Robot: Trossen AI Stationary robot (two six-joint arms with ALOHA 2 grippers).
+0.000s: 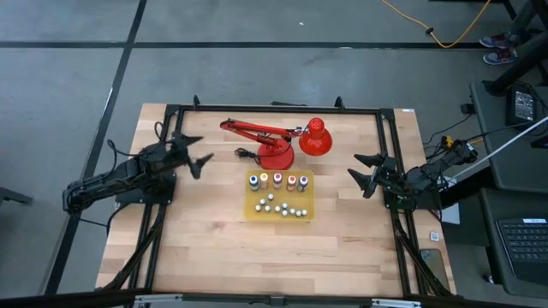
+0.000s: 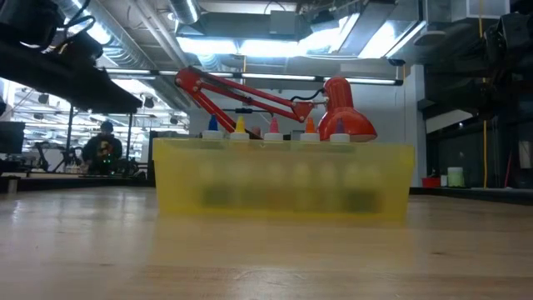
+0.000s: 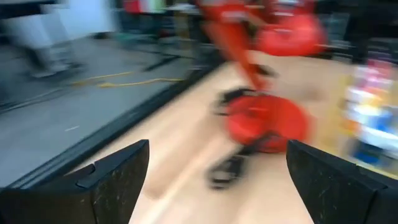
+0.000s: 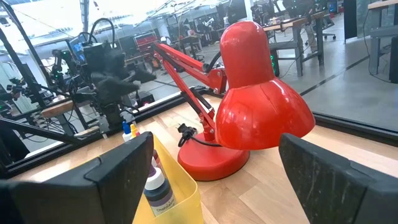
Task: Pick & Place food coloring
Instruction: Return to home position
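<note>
Left gripper (image 1: pixel 202 150): it hangs over the left part of the table (image 1: pixel 214 248), well apart from the yellow tray (image 1: pixel 252 210). Its two fingers are spread apart and there is nothing between them. Its wrist view is blurred by motion.

Right gripper (image 1: pixel 354 166): it hangs over the right part of the table, near the right side of the tray but not touching it. Its fingers are also spread apart and hold nothing.

Food coloring (image 1: pixel 278 181): all the bottles are inside the yellow tray. Five bigger bottles stand upright in a row along the far wall of the tray. In the low view their coloured caps show above the rim, with blue at one end, then yellow, pink and orange. A group of much smaller bottles sits in the near part of the tray. I cannot tell if these stand or lie.

Yellow tray: it sits in the middle of the table, between the two grippers.

Red lamp (image 1: pixel 276 156): its round base stands just behind the tray. Its shade is to the right of the base, and its arm reaches to the left.

Background: in the low view a person (image 2: pixel 104 146) shows far behind the table.
</note>
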